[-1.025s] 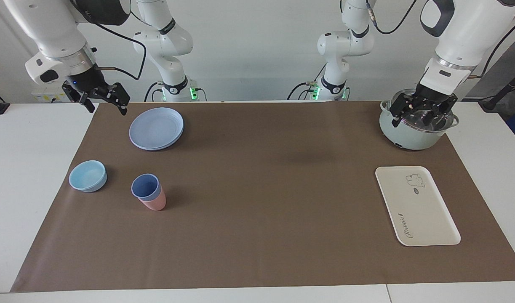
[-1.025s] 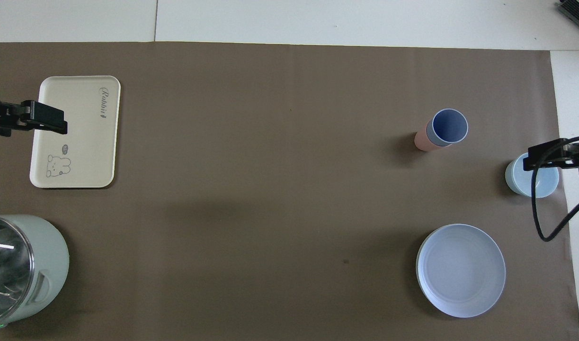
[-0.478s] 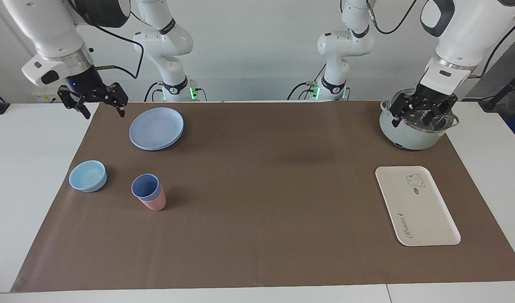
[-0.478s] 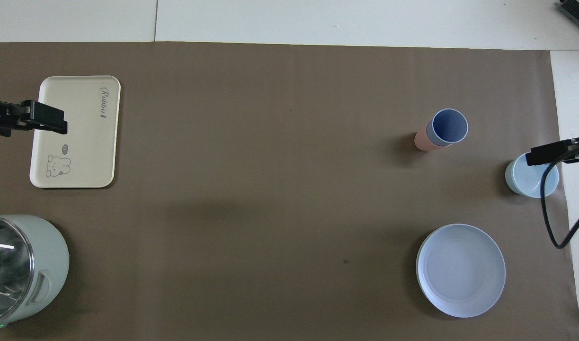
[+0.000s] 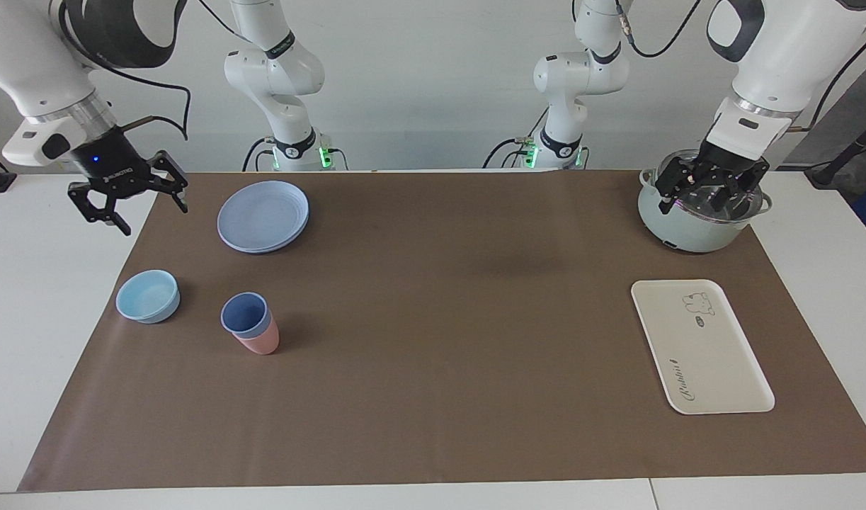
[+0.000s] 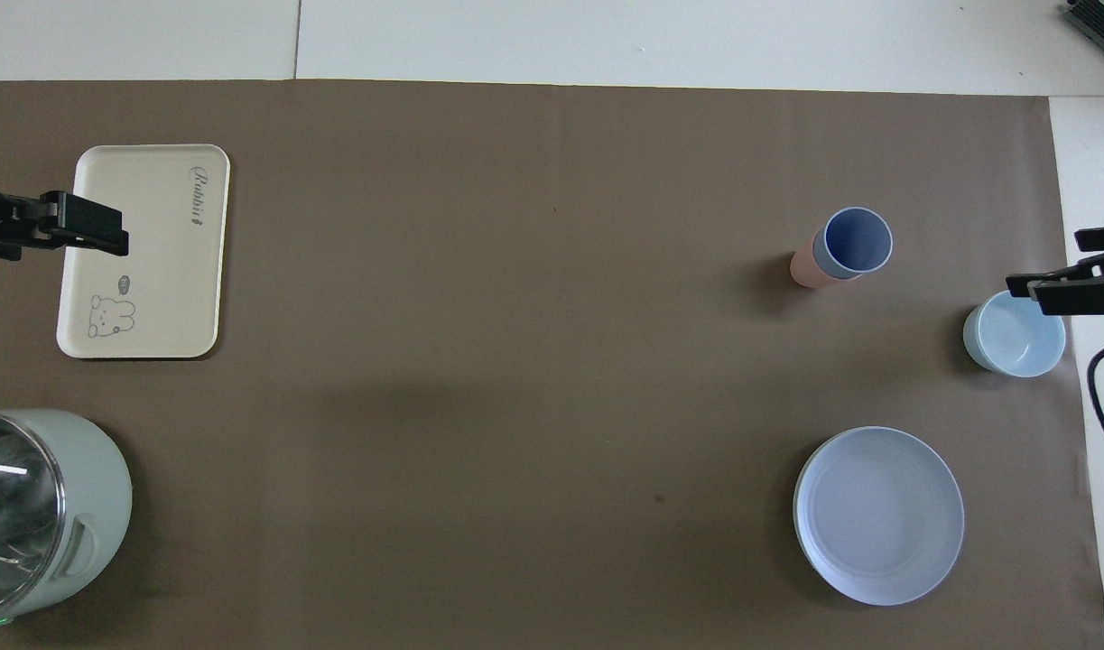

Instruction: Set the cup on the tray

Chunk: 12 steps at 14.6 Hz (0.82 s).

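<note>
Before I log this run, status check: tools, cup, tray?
Right tool open, in the air near bowl; left tool open over tray. Cup nested in pink cup. Tray bare.

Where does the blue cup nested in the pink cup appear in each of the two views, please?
Facing view: the blue cup sits in the pink cup, low in the picture's left half, beside the light-blue bowl.
Overhead view: the blue cup is in the upper right, again beside the bowl.
Shared landmark: the round blue plate, nearer to the robots than the cup.
</note>
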{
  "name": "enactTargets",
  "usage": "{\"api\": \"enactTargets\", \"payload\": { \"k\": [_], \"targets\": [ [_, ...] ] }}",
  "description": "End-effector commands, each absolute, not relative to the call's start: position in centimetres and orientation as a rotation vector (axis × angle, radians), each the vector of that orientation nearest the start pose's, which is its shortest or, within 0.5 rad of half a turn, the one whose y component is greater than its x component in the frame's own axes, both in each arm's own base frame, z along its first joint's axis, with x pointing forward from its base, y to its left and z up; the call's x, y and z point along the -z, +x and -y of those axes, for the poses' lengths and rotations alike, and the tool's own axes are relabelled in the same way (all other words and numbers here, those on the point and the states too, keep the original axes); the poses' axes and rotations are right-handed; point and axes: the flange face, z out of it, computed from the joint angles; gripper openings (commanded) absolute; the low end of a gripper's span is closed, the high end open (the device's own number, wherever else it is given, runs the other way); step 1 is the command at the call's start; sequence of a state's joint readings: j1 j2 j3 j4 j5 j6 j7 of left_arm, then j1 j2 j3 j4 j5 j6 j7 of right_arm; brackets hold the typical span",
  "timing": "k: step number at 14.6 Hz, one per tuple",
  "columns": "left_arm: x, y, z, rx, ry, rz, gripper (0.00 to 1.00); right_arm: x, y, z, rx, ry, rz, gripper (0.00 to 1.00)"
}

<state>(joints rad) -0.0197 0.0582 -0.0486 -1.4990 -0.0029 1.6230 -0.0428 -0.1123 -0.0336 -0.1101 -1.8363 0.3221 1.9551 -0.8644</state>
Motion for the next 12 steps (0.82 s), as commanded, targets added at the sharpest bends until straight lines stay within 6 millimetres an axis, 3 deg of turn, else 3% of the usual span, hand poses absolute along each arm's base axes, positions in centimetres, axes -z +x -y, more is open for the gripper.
{"api": "enactTargets", "payload": {
  "k": [1,3,6,12],
  "targets": [
    [-63.2,57.0,3.5,0.123,-3.135,-0.056,1.0,-49.7,56.7,11.8,0.561,-2.657,0.969,1.0],
    [-63.2,57.0,3.5,0.123,-3.135,-0.056,1.0,-45.9,57.5,13.9,0.655,-2.524,1.053,1.0],
    [-63.2,57.0,3.5,0.123,-3.135,-0.056,1.0,-41.9,58.2,14.4,0.712,-2.421,1.117,1.0],
    [-63.2,57.0,3.5,0.123,-3.135,-0.056,1.0,-37.0,58.0,13.8,0.799,-2.302,1.149,1.0]
  ]
}}
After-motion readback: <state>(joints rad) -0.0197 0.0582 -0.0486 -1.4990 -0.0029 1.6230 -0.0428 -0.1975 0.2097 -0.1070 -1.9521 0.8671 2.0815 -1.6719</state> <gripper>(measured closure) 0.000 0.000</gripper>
